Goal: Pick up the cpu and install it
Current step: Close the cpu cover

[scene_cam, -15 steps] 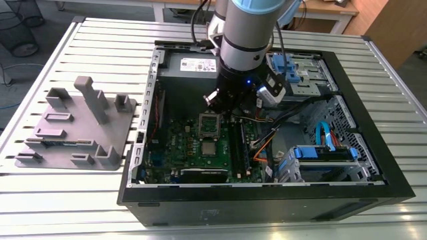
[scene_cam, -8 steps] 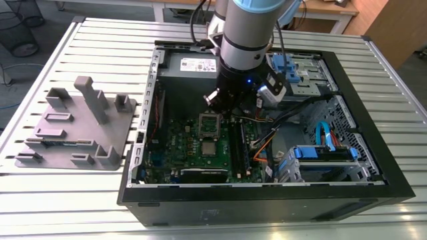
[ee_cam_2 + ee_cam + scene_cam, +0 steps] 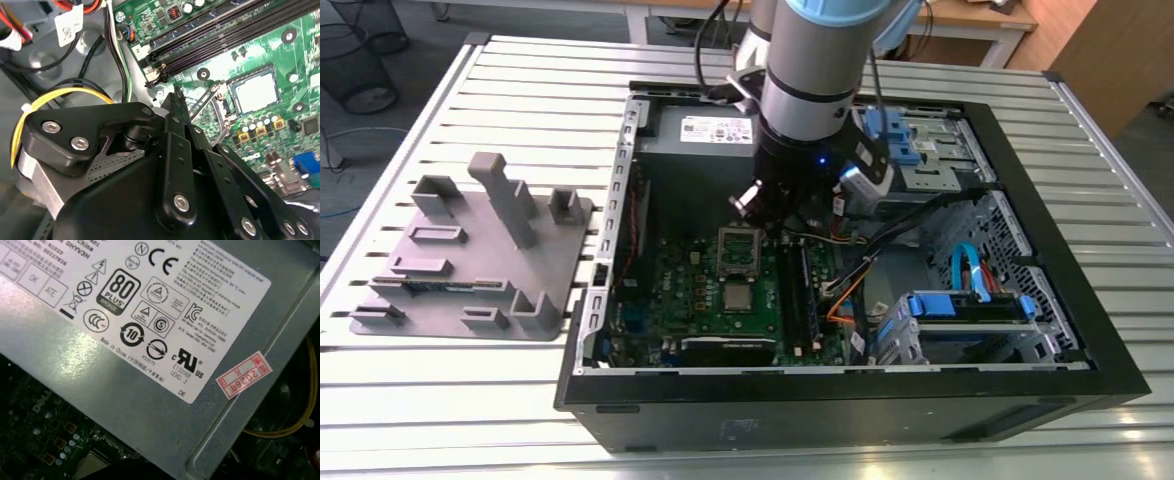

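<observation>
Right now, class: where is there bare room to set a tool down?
Free: table slats around the grey plastic holder, and at the exterior view's right of the computer case. Crowded: inside the case, around the gripper.

The robot arm's silver-grey cylindrical tube segment (image 3: 807,80) drops steeply from the upper edge of the exterior view, topped by a light-blue plastic joint cap (image 3: 847,12). Below the tube sits the black wrist section (image 3: 790,160), where a small blue light (image 3: 822,158) glows. A pale grey block (image 3: 867,180) is mounted on the wrist toward the exterior view's right. The black bar-linked end effector (image 3: 769,222) hangs beneath, pointing downward. In the second wrist view the end effector (image 3: 175,96) shows black link bars (image 3: 177,165) fixed with silver screws, narrowing toward a slim tip.
</observation>
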Motion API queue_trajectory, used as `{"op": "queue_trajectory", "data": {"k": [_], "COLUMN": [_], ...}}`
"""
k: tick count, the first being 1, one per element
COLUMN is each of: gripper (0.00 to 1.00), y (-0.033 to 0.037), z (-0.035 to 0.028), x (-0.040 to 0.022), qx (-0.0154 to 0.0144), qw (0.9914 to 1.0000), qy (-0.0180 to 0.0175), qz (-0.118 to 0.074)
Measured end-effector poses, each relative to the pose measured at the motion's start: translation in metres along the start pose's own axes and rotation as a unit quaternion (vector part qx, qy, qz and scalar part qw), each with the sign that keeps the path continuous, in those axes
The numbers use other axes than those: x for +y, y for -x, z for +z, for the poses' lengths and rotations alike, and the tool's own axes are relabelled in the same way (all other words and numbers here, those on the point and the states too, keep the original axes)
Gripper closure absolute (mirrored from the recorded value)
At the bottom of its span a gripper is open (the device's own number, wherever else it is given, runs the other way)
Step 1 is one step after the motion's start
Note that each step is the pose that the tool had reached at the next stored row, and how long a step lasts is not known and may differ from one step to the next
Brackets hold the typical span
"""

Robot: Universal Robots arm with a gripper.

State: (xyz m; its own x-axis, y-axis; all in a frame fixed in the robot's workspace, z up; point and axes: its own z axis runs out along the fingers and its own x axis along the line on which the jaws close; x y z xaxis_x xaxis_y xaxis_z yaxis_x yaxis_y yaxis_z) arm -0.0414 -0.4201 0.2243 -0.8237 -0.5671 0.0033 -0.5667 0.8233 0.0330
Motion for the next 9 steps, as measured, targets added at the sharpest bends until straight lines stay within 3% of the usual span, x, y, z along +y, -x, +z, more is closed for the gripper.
{"op": "queue_trajectory", "data": {"k": [4,9], "gripper": [0.89,0.89], "y": [-0.0014,-0.0027], "z": [0.0001,-0.0007], "x": [0.0010,0.0019], "qx": [0.0005,0.0002], "qw": [0.99983,0.99962], "qy": [-0.0001,-0.0002], "qz": [-0.018,-0.028]}}
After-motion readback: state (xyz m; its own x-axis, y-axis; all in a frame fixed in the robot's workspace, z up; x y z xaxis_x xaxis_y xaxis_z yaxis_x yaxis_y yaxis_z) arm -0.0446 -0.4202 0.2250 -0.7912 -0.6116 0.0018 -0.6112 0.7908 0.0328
